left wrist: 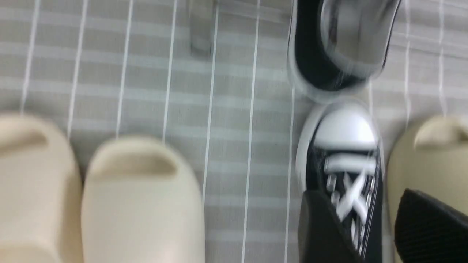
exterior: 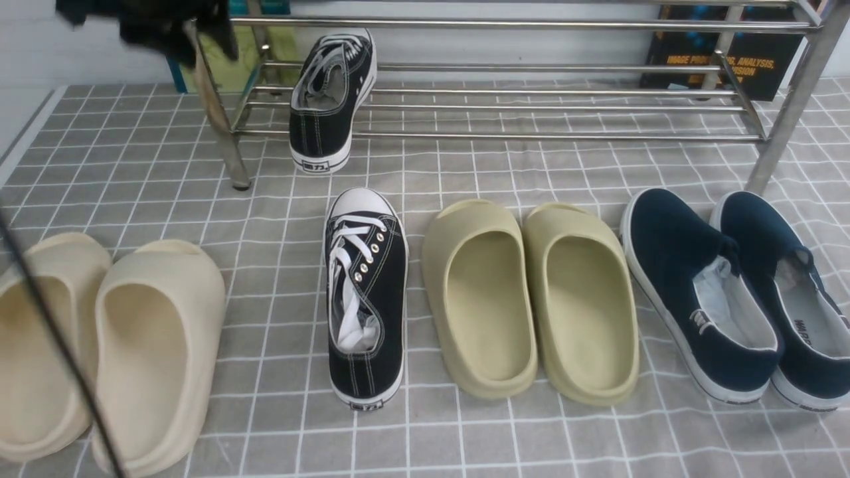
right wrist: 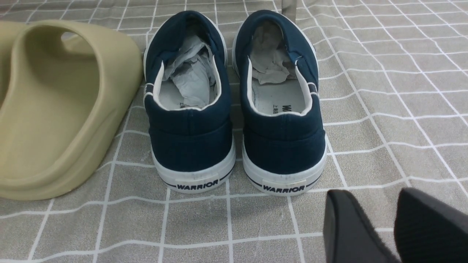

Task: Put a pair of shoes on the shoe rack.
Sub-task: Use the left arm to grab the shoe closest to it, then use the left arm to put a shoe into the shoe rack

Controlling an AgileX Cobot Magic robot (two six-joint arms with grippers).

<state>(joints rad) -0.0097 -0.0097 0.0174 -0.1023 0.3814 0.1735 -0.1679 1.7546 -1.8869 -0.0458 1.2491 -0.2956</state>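
One black sneaker (exterior: 332, 99) with white laces rests on the left part of the steel shoe rack (exterior: 531, 137), toe to the back and heel over the front tube. It also shows blurred in the left wrist view (left wrist: 321, 54). The other black sneaker (exterior: 365, 299) lies on the checked cloth in front of the rack, toe toward it. My left gripper (left wrist: 362, 204) is open and empty, high up, to the left of this sneaker (left wrist: 343, 146). In the front view it is a dark blur at the top left (exterior: 153, 26). My right gripper (right wrist: 371, 204) is open and empty, on the near side of the navy shoes.
Beige foam slippers (exterior: 153, 345) lie front left, olive slippers (exterior: 531, 299) in the middle, and navy slip-ons (exterior: 730, 299) on the right, also in the right wrist view (right wrist: 190, 109). A dark book (exterior: 724, 53) stands behind the rack. A thin black cable (exterior: 53, 332) crosses the left edge.
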